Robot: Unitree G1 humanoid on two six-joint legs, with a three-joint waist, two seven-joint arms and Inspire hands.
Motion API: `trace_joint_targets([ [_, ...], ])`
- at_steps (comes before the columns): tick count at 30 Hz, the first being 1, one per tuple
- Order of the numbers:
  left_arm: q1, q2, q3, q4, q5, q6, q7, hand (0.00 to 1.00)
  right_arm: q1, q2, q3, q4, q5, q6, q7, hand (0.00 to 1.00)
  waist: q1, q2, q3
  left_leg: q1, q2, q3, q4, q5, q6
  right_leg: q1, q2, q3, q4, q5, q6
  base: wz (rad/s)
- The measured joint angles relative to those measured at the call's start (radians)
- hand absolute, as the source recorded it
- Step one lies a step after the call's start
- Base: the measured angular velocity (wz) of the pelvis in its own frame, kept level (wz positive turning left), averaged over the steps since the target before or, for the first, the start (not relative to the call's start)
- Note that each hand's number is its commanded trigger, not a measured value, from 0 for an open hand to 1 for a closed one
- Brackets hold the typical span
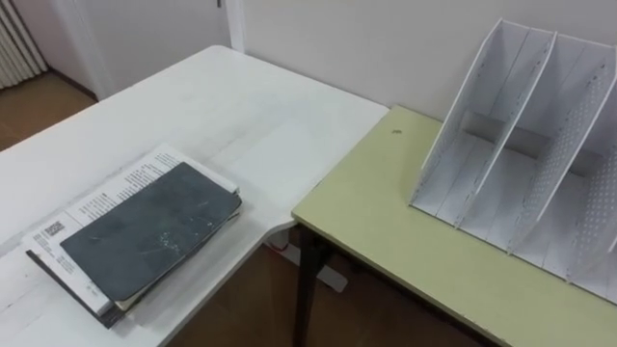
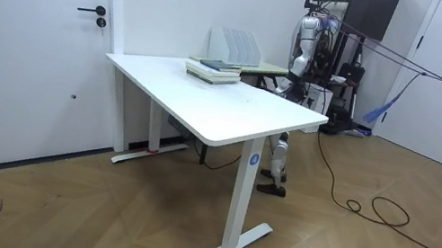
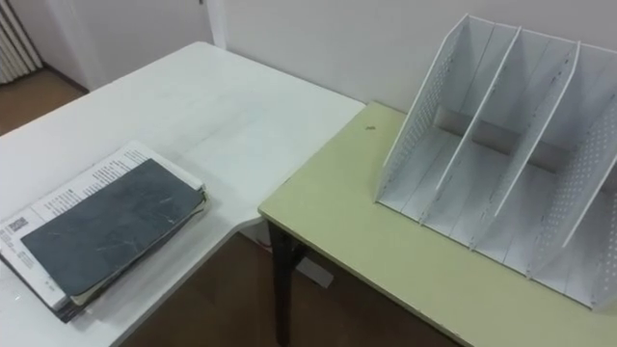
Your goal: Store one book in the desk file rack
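Trouble can begin at the pile in the left eye view: the dark book that you want lies flat on top of other printed books, close to the near edge of the white table. If you pull it sideways, the lower books may slide with it and fall over that edge. Between this table and the green desk there is an open gap with floor under it, so a weak hold during the carry would probably drop the book there. The file rack stands empty on the desk, well apart from the book. In the room view the robot stands behind the desk at the room view's right, with the rack and the pile before it. Whether its hands are open or closed you cannot tell at that distance, so please check them before you reach. In the right eye view the dividers of the rack look thin and slanted. I judge that a book which arrives flat or tilted may hit a divider edge, and that a hard push may move the light rack backward.
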Motion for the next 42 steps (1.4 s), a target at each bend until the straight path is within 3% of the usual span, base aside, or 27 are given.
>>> trace_joint_targets([
  [12, -0.016, 0.006, -0.147, -0.061, 0.238, -0.003, 0.016, 0.00, -0.019, 0.002, 0.031, 0.002, -0.004, -0.014, -0.009, 0.00, -0.039, -0.004, 0.0008, 0.000, -0.002, 0.011, 0.001, 0.000, 0.001, -0.004, 0.002, 0.002, -0.001, -0.001, 0.002, 0.00],
  [17, -0.017, 0.012, -0.244, -0.120, 0.329, -0.002, 0.036, 0.00, -0.030, 0.001, 0.061, 0.002, -0.002, -0.024, 0.003, 0.00, -0.057, -0.005, 0.0005, 0.000, -0.002, 0.009, 0.001, 0.001, 0.001, -0.003, 0.002, 0.005, 0.001, -0.001, 0.002, 0.00],
  [21, -0.014, 0.018, -0.288, -0.265, 0.438, 0.003, 0.037, 0.00, -0.034, -0.003, 0.068, -0.001, -0.005, -0.024, 0.012, 0.00, -0.066, 0.002, 0.0015, 0.002, -0.002, 0.007, 0.001, 0.001, 0.002, -0.001, 0.007, 0.030, 0.002, 0.000, 0.001, 0.00],
  [23, -0.014, 0.035, -0.324, -0.366, 0.474, 0.012, 0.037, 0.00, -0.034, -0.008, 0.068, -0.004, -0.005, -0.023, 0.017, 0.00, -0.070, 0.009, 0.0008, 0.002, -0.002, 0.007, 0.002, 0.001, 0.002, -0.002, 0.007, 0.032, 0.002, 0.000, 0.001, 0.00],
  [27, -0.018, 0.049, -0.369, -0.460, 0.483, 0.017, 0.050, 0.00, -0.036, -0.017, 0.068, -0.003, -0.014, -0.023, 0.018, 0.00, -0.077, 0.021, -0.0018, 0.002, -0.002, 0.007, 0.003, 0.001, 0.002, -0.001, 0.006, 0.030, 0.001, 0.000, 0.001, 0.01],
  [31, -0.028, 0.069, -0.411, -0.563, 0.513, 0.018, 0.049, 0.00, -0.050, -0.025, 0.071, 0.001, -0.043, -0.023, 0.026, 0.00, -0.079, 0.022, 0.0035, 0.001, -0.002, 0.003, 0.005, 0.001, 0.002, -0.003, 0.007, 0.028, 0.000, 0.000, 0.001, 0.00],
  [36, -0.057, 0.091, -0.417, -0.675, 0.543, 0.018, 0.058, 0.00, -0.054, -0.031, 0.084, -0.001, -0.052, -0.023, 0.026, 0.00, -0.086, 0.020, 0.0052, -0.003, -0.003, 0.006, 0.007, 0.001, 0.002, -0.002, 0.006, 0.026, -0.003, -0.001, 0.001, 0.00],
  [42, -0.058, 0.117, -0.411, -0.756, 0.614, 0.023, 0.081, 0.00, -0.055, -0.030, 0.078, -0.007, -0.054, -0.022, 0.028, 0.00, -0.104, 0.027, 0.0007, -0.012, -0.004, -0.011, 0.011, 0.001, 0.002, -0.001, 0.005, 0.011, -0.010, -0.001, 0.001, 0.08],
])
